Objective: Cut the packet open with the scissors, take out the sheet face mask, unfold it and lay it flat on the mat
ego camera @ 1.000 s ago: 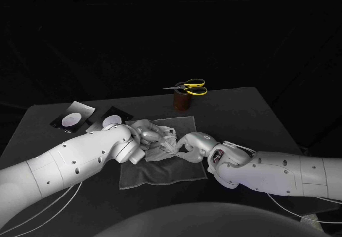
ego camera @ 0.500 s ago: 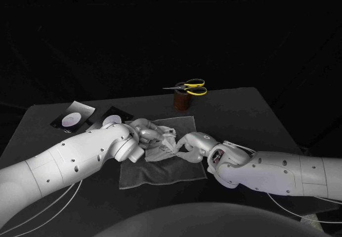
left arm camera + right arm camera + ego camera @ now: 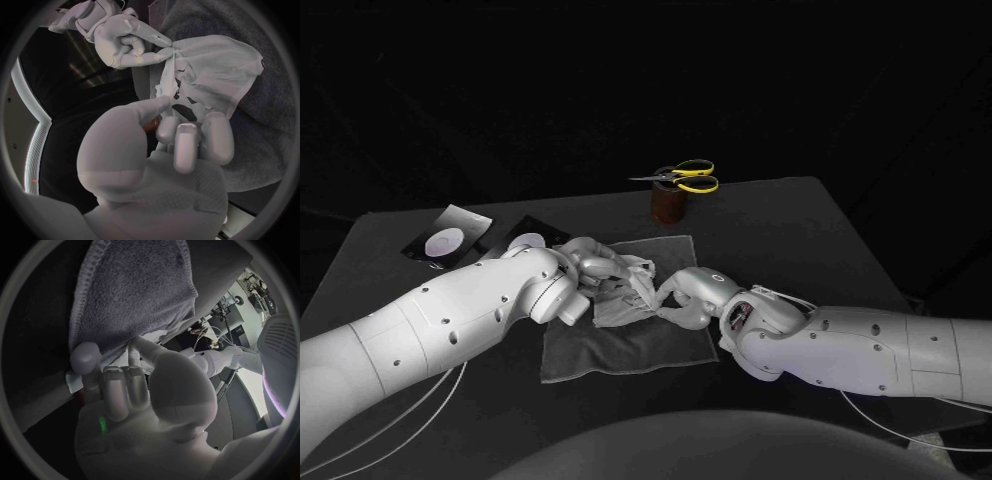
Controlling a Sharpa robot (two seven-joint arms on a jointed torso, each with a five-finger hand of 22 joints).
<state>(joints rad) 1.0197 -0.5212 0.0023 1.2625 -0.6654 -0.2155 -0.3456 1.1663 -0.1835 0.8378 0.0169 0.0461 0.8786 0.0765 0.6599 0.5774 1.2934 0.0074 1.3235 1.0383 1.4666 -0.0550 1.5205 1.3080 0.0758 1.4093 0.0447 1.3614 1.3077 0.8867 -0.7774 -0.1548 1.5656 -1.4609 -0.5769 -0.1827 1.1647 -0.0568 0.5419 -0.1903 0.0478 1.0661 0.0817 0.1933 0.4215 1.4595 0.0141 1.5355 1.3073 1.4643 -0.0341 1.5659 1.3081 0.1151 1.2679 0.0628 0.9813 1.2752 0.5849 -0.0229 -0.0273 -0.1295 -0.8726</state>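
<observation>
The left hand pinches one edge of the sheet face mask between thumb and fingers. The right hand, at its 4 o'clock, pinches the opposite edge. The mask hangs crumpled between them, just above the grey mat, so unfolding looks partly done. To finish well, the hands should draw apart slowly and evenly so the thin sheet opens without tearing at its cut-outs, then lower together. The scissors rest at the mat's 12 o'clock, and two packets lie at its 10.
</observation>
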